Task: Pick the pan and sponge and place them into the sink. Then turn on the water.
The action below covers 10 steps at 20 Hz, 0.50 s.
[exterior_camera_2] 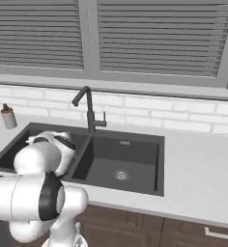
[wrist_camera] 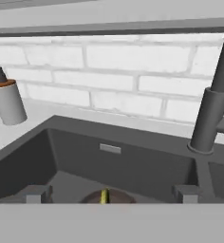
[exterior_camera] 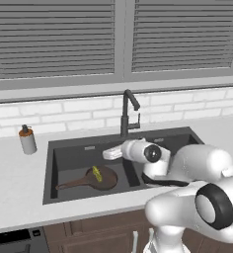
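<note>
Dark brown, the pan (exterior_camera: 99, 178) lies in the left basin of the sink (exterior_camera: 79, 146), lower left of centre in the left base view; the sponge (exterior_camera: 96, 172) rests on it, apparently tilted; the gripper (wrist_camera: 111, 193) hangs above the basin, fingers (wrist_camera: 36, 193) wide apart, holding nothing; the faucet (exterior_camera: 129, 111) stands behind; a soap bottle (exterior_camera: 26, 139) sits at the left.

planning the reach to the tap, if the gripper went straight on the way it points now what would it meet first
Probably the back wall of the sink, left basin, with the faucet off to one side. The open gripper aims above the pan. Depth is unclear.
</note>
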Motion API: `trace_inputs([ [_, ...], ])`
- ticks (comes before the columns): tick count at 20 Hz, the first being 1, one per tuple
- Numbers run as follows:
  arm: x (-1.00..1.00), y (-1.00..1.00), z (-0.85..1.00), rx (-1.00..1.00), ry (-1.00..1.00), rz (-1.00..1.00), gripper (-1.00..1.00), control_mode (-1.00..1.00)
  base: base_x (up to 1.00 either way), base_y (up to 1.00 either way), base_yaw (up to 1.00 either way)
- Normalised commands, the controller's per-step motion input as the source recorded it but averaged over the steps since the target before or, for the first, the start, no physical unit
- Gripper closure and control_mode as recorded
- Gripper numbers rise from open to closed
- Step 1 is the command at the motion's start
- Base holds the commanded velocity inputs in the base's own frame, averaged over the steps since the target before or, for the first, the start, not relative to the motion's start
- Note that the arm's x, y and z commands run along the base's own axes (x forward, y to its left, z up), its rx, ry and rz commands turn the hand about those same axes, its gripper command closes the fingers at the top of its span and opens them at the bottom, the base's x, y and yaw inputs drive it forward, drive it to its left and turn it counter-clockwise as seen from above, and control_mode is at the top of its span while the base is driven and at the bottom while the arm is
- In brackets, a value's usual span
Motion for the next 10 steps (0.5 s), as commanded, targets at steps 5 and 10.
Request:
trace_inputs([
  [5,-0.17,0.04,1.00,-0.02,0.00,-0.08,-1.00,-1.00,0.00,0.00,0.00],
  [10,-0.49,0.00,0.99,-0.05,0.06,-0.15,-1.00,-1.00,0.00,0.00,0.00],
])
